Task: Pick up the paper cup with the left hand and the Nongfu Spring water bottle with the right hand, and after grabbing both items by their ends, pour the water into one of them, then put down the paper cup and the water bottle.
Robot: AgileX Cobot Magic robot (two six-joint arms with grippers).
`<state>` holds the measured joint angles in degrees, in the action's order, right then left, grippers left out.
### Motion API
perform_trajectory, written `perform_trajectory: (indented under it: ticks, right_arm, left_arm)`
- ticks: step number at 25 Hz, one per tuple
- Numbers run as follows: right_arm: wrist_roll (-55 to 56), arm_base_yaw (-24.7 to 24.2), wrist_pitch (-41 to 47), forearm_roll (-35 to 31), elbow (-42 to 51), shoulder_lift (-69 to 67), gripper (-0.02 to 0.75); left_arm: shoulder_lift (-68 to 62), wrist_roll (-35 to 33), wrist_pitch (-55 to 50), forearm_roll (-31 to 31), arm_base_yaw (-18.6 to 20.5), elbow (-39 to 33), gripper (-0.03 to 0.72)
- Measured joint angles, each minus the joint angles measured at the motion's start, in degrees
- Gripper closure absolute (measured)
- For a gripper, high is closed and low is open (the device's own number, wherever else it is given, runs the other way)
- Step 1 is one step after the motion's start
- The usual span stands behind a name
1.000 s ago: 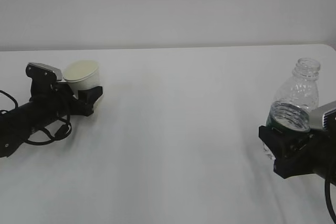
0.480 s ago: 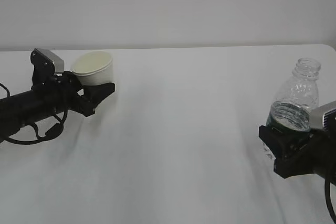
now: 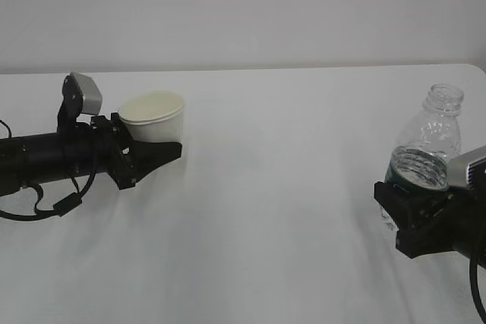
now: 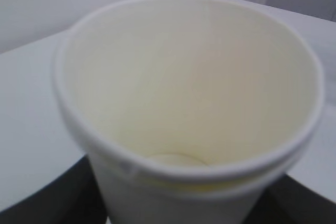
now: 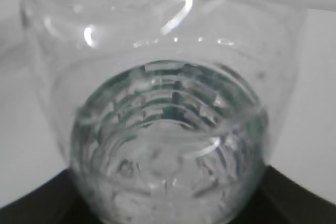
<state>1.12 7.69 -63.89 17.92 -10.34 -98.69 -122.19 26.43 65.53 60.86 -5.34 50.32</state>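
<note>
The off-white paper cup [image 3: 154, 115] stands upright at the left of the exterior view, and my left gripper [image 3: 156, 146] is shut on its lower part. In the left wrist view the cup [image 4: 189, 77] fills the frame, its cream inside empty, with dark fingers [image 4: 42, 200] at both lower corners. At the right, my right gripper [image 3: 414, 214] is shut on the lower part of the capless Nongfu Spring water bottle [image 3: 434, 136], which stands upright. The right wrist view looks into the bottle [image 5: 168, 93] from close up, with clear water [image 5: 168, 177] in its lower part.
The white table [image 3: 266, 202] stretches between the two arms, with its far edge against a pale wall and its right corner near the bottle. Cables hang under the left arm [image 3: 45, 158].
The left arm has carried the cup rightward toward the middle of the table, and the arm now lies more level. The right arm and bottle have stayed still.
</note>
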Motion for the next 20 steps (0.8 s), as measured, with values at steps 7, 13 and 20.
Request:
perform_trajectory:
  ticks: [7,13,20]
  right_arm:
    - [-0.6,0.0,0.0,0.0,0.0,0.0,0.289]
    - [-2.5,0.0,0.0,0.0,0.0,0.0,0.289]
    - [-4.6,0.0,0.0,0.0,0.0,0.0,0.289]
  left_arm:
    - [0.0,1.1,0.0,4.4,-4.2,0.0,0.225]
    - [0.0,1.1,0.0,4.6,-10.3,0.0,0.225]
    - [0.0,0.4,0.0,2.7,-17.5,0.0,0.225]
